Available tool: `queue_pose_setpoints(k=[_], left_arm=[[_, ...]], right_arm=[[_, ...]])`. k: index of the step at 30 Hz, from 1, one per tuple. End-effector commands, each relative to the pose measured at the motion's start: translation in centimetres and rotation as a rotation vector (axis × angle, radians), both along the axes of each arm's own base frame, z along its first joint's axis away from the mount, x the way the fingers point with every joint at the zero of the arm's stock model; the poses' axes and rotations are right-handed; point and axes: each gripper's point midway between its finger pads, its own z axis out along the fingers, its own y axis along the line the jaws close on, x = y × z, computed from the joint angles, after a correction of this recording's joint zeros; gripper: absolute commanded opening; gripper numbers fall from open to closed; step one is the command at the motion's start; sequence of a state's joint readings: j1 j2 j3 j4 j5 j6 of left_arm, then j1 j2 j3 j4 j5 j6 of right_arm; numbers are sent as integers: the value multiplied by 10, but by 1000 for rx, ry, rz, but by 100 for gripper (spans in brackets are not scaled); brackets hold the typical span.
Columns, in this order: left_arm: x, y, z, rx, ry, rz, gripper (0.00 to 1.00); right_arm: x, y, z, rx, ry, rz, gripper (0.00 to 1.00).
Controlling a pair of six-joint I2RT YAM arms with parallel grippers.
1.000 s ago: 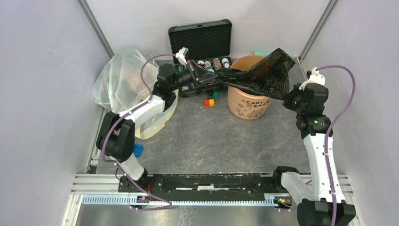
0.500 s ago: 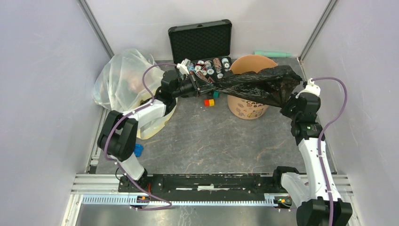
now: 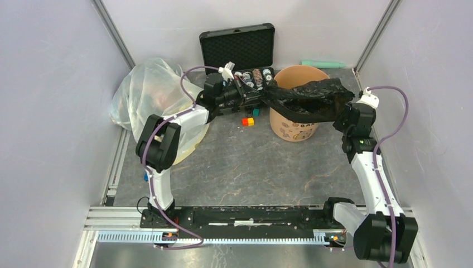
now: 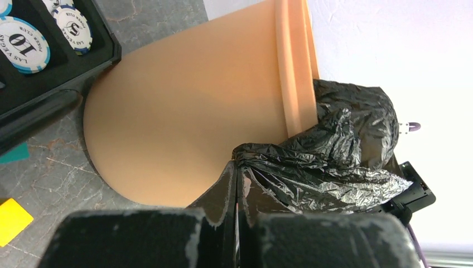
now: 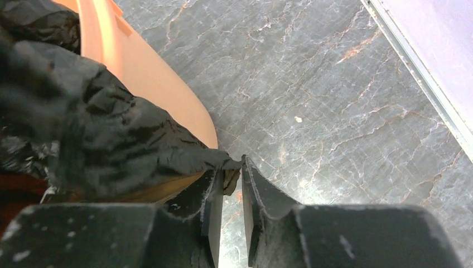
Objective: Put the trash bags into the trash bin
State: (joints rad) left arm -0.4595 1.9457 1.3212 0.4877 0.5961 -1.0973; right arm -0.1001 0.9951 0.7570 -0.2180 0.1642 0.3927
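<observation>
The black trash bag (image 3: 309, 95) is stretched across the mouth of the peach-orange trash bin (image 3: 293, 129), sagging onto its rim. My left gripper (image 3: 261, 94) is shut on the bag's left end, just left of the bin. In the left wrist view the jaws (image 4: 237, 170) pinch the bag (image 4: 329, 162) beside the bin's wall (image 4: 195, 111). My right gripper (image 3: 341, 111) holds the right end at the bin's right side. In the right wrist view the fingers (image 5: 231, 167) pinch a corner of the bag (image 5: 111, 134), with a narrow gap below the pinch, beside the bin (image 5: 162, 84).
An open black case (image 3: 237, 47) of poker chips (image 4: 25, 47) stands behind the left gripper. A big clear bag (image 3: 148, 95) sits at the left. Small coloured blocks (image 3: 247, 120) lie left of the bin. A green object (image 3: 323, 63) lies by the back wall.
Both grippers have lowered the bag from above the bin down onto its rim. The left gripper moved right towards the bin; the right gripper moved in closer.
</observation>
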Motion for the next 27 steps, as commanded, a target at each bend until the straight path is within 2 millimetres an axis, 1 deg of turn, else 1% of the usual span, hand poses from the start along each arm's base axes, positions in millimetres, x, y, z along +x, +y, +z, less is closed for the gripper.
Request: queue_pose_setpoints(k=[1, 3, 7, 9, 12, 15, 20, 21, 24, 27], left_arm=[[22, -3, 6, -2, -65, 20, 2], [23, -5, 8, -16, -68, 9, 2], [21, -7, 16, -48, -87, -4, 10], [19, -7, 22, -58, -96, -8, 14], [16, -5, 29, -66, -108, -9, 22], [10, -1, 36, -67, -126, -2, 30], [3, 11, 39, -19, -141, 37, 39], [2, 16, 41, -5, -152, 52, 40], [-1, 27, 42, 46, -170, 95, 45], [-6, 37, 47, 91, -200, 125, 48]], right_arm=[[20, -14, 25, -70, -67, -28, 25], [24, -15, 27, -90, -60, -13, 27], [28, -12, 40, -127, -86, 43, 36], [28, -6, 49, -134, -118, 84, 43], [23, 2, 58, -142, -153, 128, 62], [14, 4, 67, -162, -178, 145, 74], [0, 3, 82, -205, -214, 147, 85], [-2, 3, 86, -216, -226, 145, 85], [-5, 4, 109, -249, -284, 156, 87], [-4, 11, 136, -288, -334, 214, 90]])
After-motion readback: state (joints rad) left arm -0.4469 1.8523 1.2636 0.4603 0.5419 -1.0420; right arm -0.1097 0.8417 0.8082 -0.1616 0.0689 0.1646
